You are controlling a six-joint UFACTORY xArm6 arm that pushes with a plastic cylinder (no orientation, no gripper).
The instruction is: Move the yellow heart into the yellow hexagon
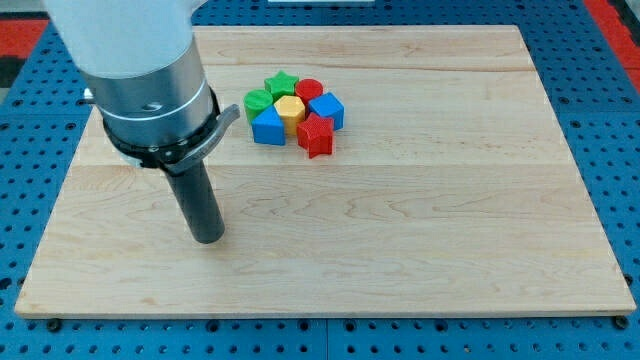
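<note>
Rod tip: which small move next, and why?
Probably slide my tip toward the view's upper right, nearer the cluster: it touches nothing, lower left of the nearest blue block. The yellow block sits ringed by others; I cannot make out a heart.

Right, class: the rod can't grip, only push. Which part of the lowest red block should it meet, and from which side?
Probably the red block's bottom-facing side, approached from the view's bottom. That side is open, while its top backs onto the yellow block and a blue block. My tip sits apart, to the lower left.
</note>
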